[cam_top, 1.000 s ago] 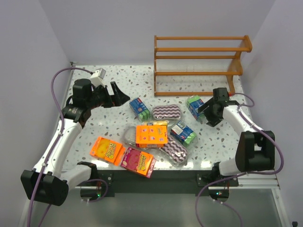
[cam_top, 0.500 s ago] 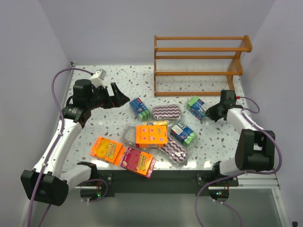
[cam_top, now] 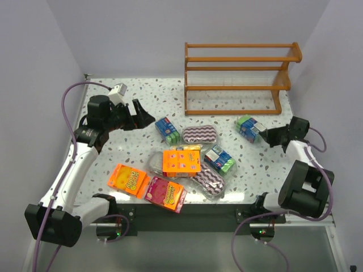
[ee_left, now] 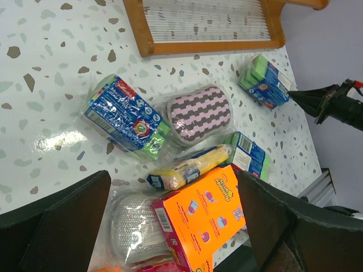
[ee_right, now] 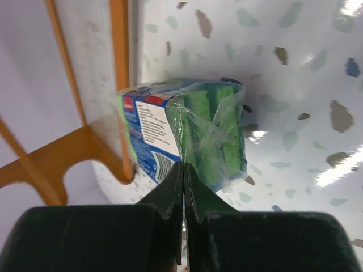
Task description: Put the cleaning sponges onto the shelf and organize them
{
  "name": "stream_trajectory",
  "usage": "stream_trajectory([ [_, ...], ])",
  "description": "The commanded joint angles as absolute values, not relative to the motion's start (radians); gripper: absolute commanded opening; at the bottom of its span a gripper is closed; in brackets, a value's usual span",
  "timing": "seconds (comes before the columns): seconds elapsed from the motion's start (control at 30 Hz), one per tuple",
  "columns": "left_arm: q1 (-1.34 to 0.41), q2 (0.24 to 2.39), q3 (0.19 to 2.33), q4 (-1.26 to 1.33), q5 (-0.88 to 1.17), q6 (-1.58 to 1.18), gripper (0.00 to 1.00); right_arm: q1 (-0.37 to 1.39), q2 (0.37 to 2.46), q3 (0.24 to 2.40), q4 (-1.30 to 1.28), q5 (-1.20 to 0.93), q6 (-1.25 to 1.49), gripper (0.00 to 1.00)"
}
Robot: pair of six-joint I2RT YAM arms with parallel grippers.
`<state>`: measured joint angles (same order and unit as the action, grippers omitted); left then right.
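Observation:
A blue-and-green sponge pack [cam_top: 248, 127] [ee_right: 187, 133] [ee_left: 264, 82] sits in front of the shelf's right foot. My right gripper [cam_top: 265, 135] [ee_right: 183, 169] is shut, pinching the pack's clear wrap at its near end. The orange-brown shelf [cam_top: 241, 76] [ee_right: 120, 85] [ee_left: 204, 44] stands at the back right. My left gripper [cam_top: 144, 113] [ee_left: 170, 221] hovers open to the left of the pile of sponges and holds nothing. In the pile are another blue-green pack [cam_top: 168, 130] [ee_left: 126, 115], a zigzag oval pad [cam_top: 199, 134] [ee_left: 201, 113] and a yellow block [ee_left: 187, 167].
Also on the speckled table [cam_top: 136, 150]: an orange box [cam_top: 181, 161] [ee_left: 207, 218], a blue-green pack [cam_top: 220, 159], a second zigzag pad [cam_top: 209, 182], a silver scrubber pack [ee_left: 133, 226], an orange pack [cam_top: 128, 179] and a pink pack [cam_top: 165, 192]. Walls close in on both sides.
My right gripper has shut on the blue-green pack's wrap and swung right, drawing the pack toward the shelf's right end. The left arm has not moved.

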<state>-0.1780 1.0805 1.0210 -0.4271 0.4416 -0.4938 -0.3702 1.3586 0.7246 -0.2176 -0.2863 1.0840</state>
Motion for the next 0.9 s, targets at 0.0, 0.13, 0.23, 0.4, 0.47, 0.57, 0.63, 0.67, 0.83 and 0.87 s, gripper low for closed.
stream_trajectory([
  [0.0,-0.181,1.075,1.031,-0.390,0.453,-0.485,1.00,-0.406,1.345,0.724,-0.017,-0.469,1.170,0.00],
  [0.13,-0.181,1.075,1.040,-0.402,0.448,-0.476,1.00,-0.437,1.365,0.738,0.047,-0.554,1.219,0.00],
  [0.23,-0.181,1.075,1.040,-0.411,0.442,-0.468,1.00,-0.448,1.361,0.775,0.038,-0.558,1.227,0.00],
  [0.4,-0.181,1.084,1.042,-0.411,0.443,-0.463,1.00,-0.465,1.355,0.775,0.098,-0.597,1.296,0.00],
  [0.47,-0.181,1.089,1.043,-0.410,0.445,-0.462,1.00,-0.471,1.351,0.787,0.103,-0.610,1.307,0.00],
  [0.57,-0.181,1.092,1.042,-0.410,0.446,-0.462,1.00,-0.469,1.339,0.802,0.112,-0.614,1.328,0.00],
  [0.63,-0.181,1.095,1.040,-0.405,0.448,-0.460,1.00,-0.469,1.342,0.798,0.158,-0.612,1.362,0.00],
  [0.67,-0.181,1.097,1.040,-0.405,0.449,-0.460,1.00,-0.471,1.347,0.795,0.185,-0.611,1.391,0.00],
  [0.83,-0.181,1.109,1.039,-0.396,0.459,-0.462,1.00,-0.472,1.408,0.821,0.284,-0.529,1.422,0.00],
  [0.87,-0.181,1.112,1.039,-0.393,0.462,-0.463,1.00,-0.472,1.426,0.818,0.319,-0.522,1.460,0.00],
])
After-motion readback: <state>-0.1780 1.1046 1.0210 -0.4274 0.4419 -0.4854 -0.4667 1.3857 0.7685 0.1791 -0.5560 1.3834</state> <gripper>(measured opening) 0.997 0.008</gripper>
